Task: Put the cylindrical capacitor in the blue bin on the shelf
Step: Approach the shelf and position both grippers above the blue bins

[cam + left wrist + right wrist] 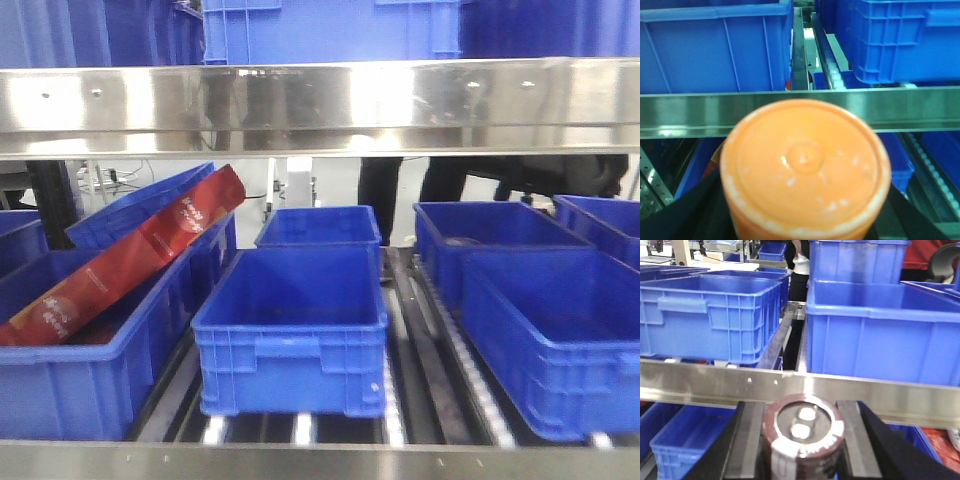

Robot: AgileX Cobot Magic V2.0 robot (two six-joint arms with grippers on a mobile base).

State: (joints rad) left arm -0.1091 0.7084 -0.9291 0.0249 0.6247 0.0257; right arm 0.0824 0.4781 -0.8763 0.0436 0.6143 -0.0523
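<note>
At nine o'clock of the front view, a long glossy red packet (120,262) is leaning in a deep blue plastic crate (60,400); its pale lettering is too blurred to read. At six o'clock of the left wrist view, the left gripper (805,207) seems to be clasping a fat orange round-topped cylinder (805,165). At six o'clock of the right wrist view, the right gripper (801,440) is pinching the dark maroon cylindrical capacitor (802,427) upright, with no marking legible. It is hovering just before the front rail of the shiny stainless steel shelf (700,382). Carrying seems under way; the next move is calling for a lift over the rail and the blue bin (880,345) wall at twelve o'clock, then a release.
</note>
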